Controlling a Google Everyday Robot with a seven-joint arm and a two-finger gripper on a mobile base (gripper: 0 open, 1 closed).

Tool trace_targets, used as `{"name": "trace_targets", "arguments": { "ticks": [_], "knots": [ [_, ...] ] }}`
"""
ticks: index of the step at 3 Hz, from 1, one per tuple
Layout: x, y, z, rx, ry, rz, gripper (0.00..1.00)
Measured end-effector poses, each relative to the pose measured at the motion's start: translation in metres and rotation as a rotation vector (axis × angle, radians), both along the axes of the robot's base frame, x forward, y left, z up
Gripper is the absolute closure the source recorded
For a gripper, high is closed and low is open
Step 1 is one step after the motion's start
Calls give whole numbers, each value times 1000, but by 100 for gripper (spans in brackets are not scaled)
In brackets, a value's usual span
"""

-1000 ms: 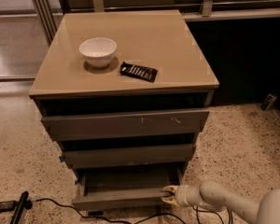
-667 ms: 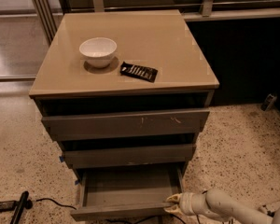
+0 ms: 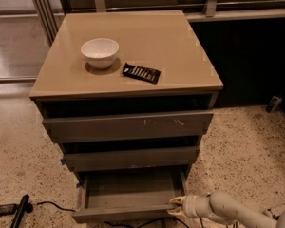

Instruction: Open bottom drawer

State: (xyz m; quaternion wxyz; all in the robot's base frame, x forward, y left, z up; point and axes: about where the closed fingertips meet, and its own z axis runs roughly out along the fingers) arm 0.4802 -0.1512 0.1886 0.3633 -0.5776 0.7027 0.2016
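Note:
The bottom drawer (image 3: 128,213) is the lowest of three dark grey fronts on the cabinet. It stands pulled out, and its shallow grey tray (image 3: 133,190) shows, with nothing in it. My gripper (image 3: 175,206) is at the right end of the drawer's front, low in the view, on the end of a white arm (image 3: 228,210) that comes in from the lower right. The middle drawer front (image 3: 131,158) and the wide scuffed top drawer front (image 3: 128,126) sit above it.
A white bowl (image 3: 99,52) and a dark flat packet (image 3: 141,72) lie on the tan cabinet top (image 3: 180,46). A black cable and a black tool (image 3: 20,210) lie on the speckled floor at the lower left. A dark wall panel stands to the right.
The bottom drawer has slid further out toward me, showing more of its tray. My gripper has moved toward the camera with the drawer's front.

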Motion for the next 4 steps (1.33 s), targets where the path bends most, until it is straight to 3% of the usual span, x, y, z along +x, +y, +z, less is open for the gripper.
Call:
{"name": "trace_targets", "arguments": {
  "ticks": [2, 3, 4],
  "knots": [
    [0, 0, 0, 0, 0, 0, 17],
    [0, 0, 0, 0, 0, 0, 0],
    [0, 0, 0, 0, 0, 0, 0]
  ]
}}
